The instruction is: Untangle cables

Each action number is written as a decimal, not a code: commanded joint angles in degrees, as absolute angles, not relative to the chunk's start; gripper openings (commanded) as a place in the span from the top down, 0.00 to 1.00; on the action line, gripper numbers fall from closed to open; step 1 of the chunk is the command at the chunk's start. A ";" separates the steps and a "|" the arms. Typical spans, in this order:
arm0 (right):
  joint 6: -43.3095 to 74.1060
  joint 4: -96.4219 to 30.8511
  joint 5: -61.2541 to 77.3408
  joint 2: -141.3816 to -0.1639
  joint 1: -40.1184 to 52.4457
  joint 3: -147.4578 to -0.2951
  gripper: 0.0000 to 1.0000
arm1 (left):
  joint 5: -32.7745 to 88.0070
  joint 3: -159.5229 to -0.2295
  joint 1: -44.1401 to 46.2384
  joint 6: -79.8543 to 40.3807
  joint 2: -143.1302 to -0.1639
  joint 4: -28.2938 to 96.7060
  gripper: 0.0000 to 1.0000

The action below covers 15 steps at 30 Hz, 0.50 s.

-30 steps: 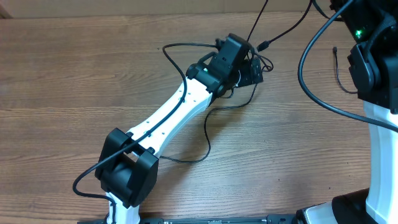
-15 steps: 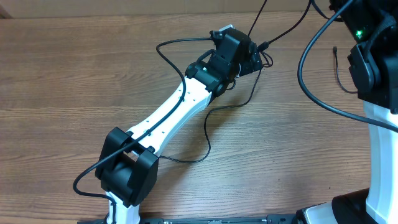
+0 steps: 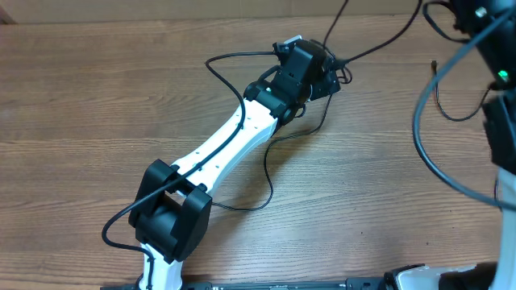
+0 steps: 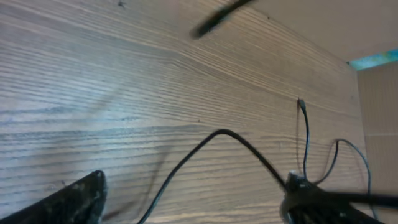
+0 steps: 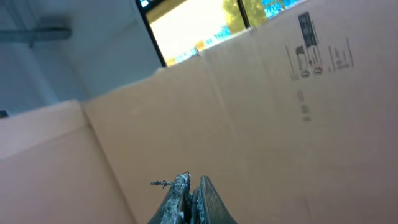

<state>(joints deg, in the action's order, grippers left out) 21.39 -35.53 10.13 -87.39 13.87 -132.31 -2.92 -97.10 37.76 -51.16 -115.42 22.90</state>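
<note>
2 grippers: left gripper (image 4: 196,200) gaping wide over the cables (image 3: 343,71) bunched far-centre, right gripper (image 5: 191,202) pinched shut. i'd drop the left onto 1 strand only — not the whole bunch.

Wood-grain table (image 3: 81,121), cardboard wall (image 5: 280,124) beyond.

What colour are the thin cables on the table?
The cables are black, lying on a brown wood-grain table; the overhead view shows them best.
</note>
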 commanded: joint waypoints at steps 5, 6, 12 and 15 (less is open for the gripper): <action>24.01 -34.72 8.67 -81.54 13.76 -132.84 0.96 | -11.73 -96.75 37.39 -51.48 -116.31 24.36 0.13; 23.99 -34.74 7.31 -81.08 13.76 -132.84 0.96 | -12.67 -96.75 37.39 -50.92 -116.31 25.32 0.13; 21.45 -34.83 -0.95 -78.96 13.76 -132.84 0.96 | -23.97 -96.75 37.10 -47.94 -116.31 38.54 0.13; 19.99 -35.16 -4.58 -78.50 13.76 -132.84 0.96 | -30.79 -96.75 36.47 -47.94 -116.31 46.26 0.11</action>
